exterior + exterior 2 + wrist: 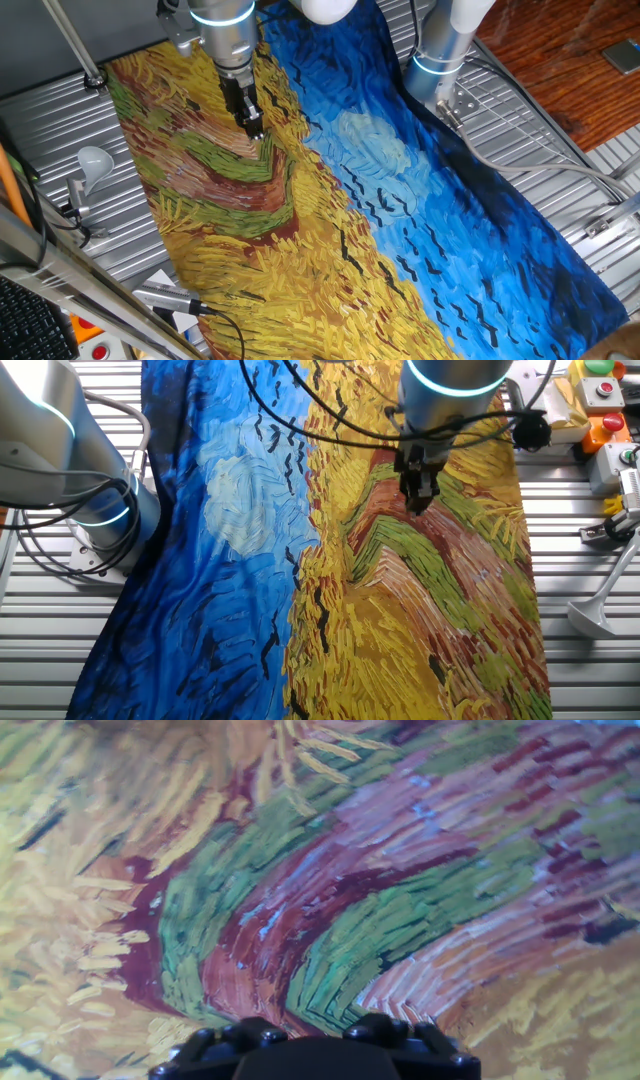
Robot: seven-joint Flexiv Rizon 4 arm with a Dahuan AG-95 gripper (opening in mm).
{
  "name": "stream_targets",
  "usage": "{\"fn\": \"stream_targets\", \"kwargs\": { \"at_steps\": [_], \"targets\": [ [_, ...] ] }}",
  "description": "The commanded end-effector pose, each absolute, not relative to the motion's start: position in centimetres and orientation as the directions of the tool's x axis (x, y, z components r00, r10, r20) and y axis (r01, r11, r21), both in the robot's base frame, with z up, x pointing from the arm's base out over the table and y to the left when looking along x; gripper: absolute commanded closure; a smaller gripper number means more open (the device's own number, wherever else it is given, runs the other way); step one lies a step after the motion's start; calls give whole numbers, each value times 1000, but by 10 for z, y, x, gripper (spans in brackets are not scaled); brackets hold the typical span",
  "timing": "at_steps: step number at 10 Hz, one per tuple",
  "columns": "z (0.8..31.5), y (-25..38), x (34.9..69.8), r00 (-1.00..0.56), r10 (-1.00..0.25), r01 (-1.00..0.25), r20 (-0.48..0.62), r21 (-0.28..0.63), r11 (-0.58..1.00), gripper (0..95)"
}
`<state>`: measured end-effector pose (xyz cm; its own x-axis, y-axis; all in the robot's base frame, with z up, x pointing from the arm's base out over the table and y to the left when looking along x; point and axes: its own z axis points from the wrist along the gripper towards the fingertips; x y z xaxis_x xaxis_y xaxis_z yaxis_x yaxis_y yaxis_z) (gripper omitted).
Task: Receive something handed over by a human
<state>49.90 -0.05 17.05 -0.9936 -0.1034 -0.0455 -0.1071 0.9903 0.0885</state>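
My gripper [253,125] hangs well above the painted cloth [330,200], over its brown and green swirl. It also shows in the other fixed view [420,498]. Its two black fingers stand well apart with nothing between them, so it is open and empty. In the hand view only the black gripper body [315,1055] shows at the bottom edge, with the cloth [320,890] beyond it. The pale-pink lump is out of view. No human forearm or hand shows in any view.
A white bulb-shaped object [93,160] lies on the ribbed metal table beside the cloth, and shows in the other fixed view [598,608]. A second arm's base [440,55] stands on the blue side [70,470]. A button box [600,400] and cables sit nearby.
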Motion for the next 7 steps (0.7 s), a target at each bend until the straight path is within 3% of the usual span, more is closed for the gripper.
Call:
{"fn": "stream_targets", "kwargs": {
  "at_steps": [1, 3, 5, 6, 7],
  "targets": [
    [170, 0, 500, -989, -141, -144, -33, 89, 986, 950],
    [170, 0, 500, -980, -195, -197, -35, 96, 976, 950],
    [170, 0, 500, -944, -328, -330, -43, 99, 939, 950],
    [169, 0, 500, -883, -468, -469, -37, 94, 878, 760],
    [169, 0, 500, -834, -551, -551, -25, 78, 831, 760]
  ]
}}
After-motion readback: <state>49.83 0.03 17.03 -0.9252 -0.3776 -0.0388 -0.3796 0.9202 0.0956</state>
